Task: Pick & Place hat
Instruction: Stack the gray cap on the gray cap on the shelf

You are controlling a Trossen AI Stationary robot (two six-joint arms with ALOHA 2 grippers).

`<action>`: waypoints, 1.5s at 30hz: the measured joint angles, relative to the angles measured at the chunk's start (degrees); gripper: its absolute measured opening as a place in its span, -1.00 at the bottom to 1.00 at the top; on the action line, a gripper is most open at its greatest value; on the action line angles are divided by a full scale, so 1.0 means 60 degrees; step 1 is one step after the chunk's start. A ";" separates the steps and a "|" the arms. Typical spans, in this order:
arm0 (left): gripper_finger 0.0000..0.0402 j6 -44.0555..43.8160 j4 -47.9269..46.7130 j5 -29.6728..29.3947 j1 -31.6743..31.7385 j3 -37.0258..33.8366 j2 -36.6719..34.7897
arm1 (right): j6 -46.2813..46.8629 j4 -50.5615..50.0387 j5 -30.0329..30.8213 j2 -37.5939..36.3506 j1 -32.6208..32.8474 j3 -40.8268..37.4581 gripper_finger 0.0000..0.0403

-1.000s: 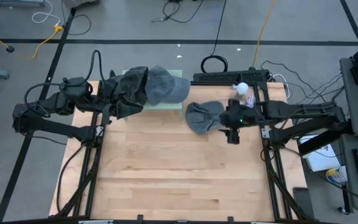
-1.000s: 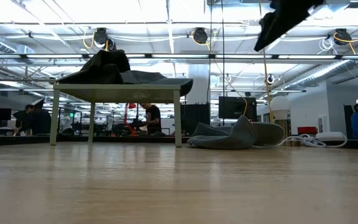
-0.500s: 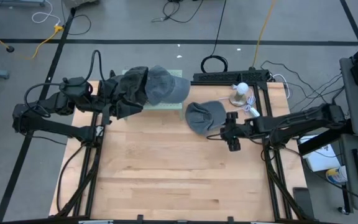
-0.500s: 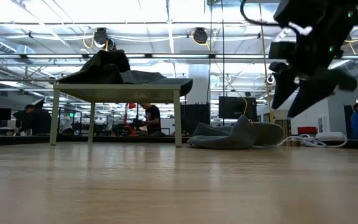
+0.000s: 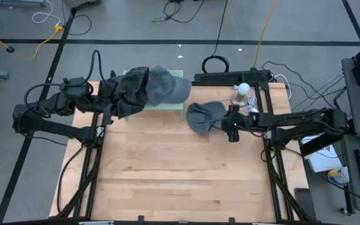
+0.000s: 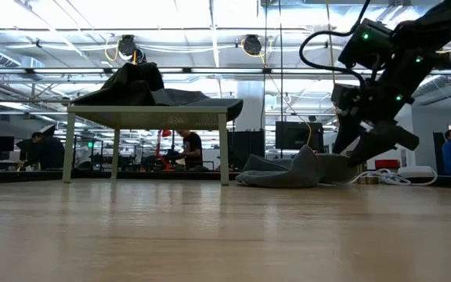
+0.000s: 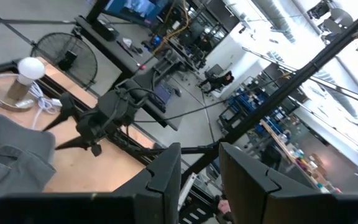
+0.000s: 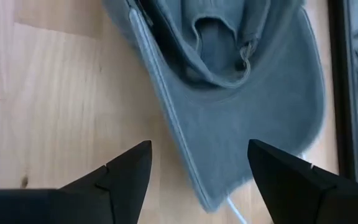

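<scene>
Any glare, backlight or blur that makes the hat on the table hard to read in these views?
Low view: bright ceiling lights behind, so the grey cloth hat and the right gripper read as dark shapes. Right wrist view: even light, seams sharp, the near dark fingers slightly soft. High view: even light, no glare on the wooden table.

The hat (image 5: 204, 116) lying on the table is a faded grey-blue with paler stitched seams across its brim, and the second hat (image 5: 165, 86) on the small pale stand (image 5: 167, 105) is the same washed grey-blue, partly under dark, almost black cloth. The table (image 5: 174, 169) is light blond wood in long planks with a fine grain and a few small brown knots, framed by black rails. Both arms and the fingers of the right gripper (image 8: 201, 180) are matt black, and a white round lamp (image 5: 242, 89) with a white cord stands on the table beside a black power strip (image 5: 230, 77)
</scene>
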 joint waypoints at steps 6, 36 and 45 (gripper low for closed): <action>-0.44 0.0112 0.0000 -0.0275 0.0001 0.0000 0.0002 | -0.0320 0.0646 -0.0385 0.0285 -0.0838 -0.0092 0.07; -0.44 0.1223 -0.0066 -0.0238 -0.0001 0.0000 0.0000 | 0.2723 -0.0005 -0.4153 -0.3469 0.0367 -0.0099 -0.98; -0.44 0.2253 -0.0067 -0.0230 0.0001 0.0000 0.0001 | 0.5208 0.0837 -0.8095 -0.4465 0.0376 -0.0099 -0.98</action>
